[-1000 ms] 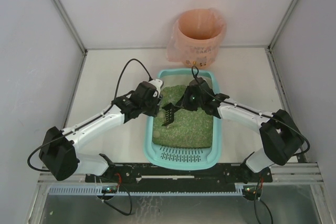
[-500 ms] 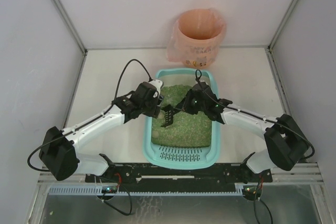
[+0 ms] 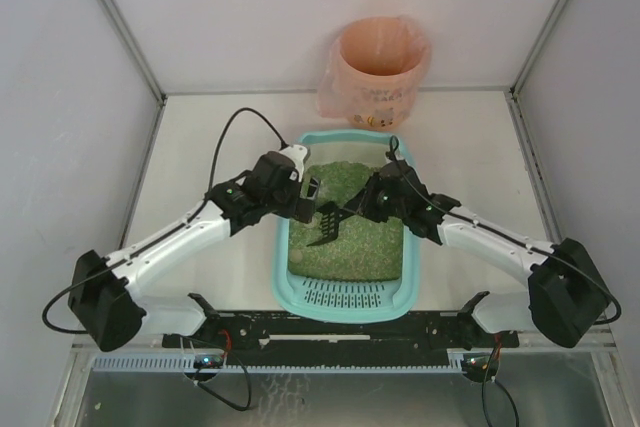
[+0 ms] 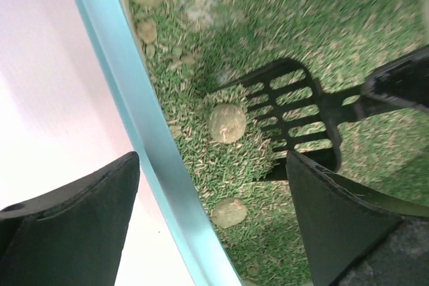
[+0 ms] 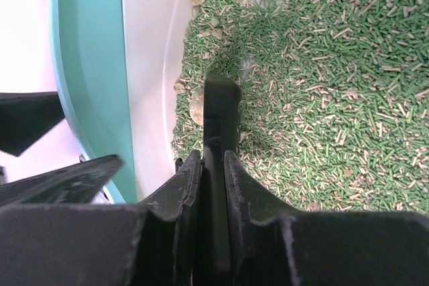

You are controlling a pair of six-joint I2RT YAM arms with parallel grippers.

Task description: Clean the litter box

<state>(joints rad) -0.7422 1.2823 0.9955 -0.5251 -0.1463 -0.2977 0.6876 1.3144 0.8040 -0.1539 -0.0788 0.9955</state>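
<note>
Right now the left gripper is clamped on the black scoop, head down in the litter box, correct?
No. The right gripper is clamped on the black scoop, head down in the litter box; the right wrist view shows it.

Smooth teal plastic, rough green grain.
My fingers (image 5: 181, 192) are matt black plastic, faintly textured; the scoop (image 4: 333, 108) is the same dull black plastic. The litter box (image 4: 154, 138) is smooth plastic with a soft sheen, its litter (image 5: 322, 98) coarse, matt pellets with pale, crusty clumps (image 4: 227, 123). The bag (image 3: 375, 87) is thin, crinkled pink film.
</note>
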